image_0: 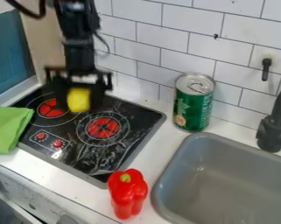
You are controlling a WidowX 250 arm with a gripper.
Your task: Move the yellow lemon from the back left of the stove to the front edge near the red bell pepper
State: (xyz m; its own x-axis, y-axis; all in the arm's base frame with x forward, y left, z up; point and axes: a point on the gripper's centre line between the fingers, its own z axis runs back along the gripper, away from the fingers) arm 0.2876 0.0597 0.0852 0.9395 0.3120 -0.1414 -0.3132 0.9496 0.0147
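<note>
The gripper (79, 105) hangs over the stove (126, 152), near its upper-left burner, fingers clasped around a yellow thing (79, 99). A green cloth (7, 129) lies at the stove's left edge. Right of the stove stands a can (194, 105) – a red pepper (127, 194) is beside its lower corner, the sink (224, 183) farther right.

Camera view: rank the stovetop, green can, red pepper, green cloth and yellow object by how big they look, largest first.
1. Stovetop
2. Green can
3. Red pepper and green cloth: too alike to rank, and the view's left edge cuts off the cloth
4. Yellow object
</note>
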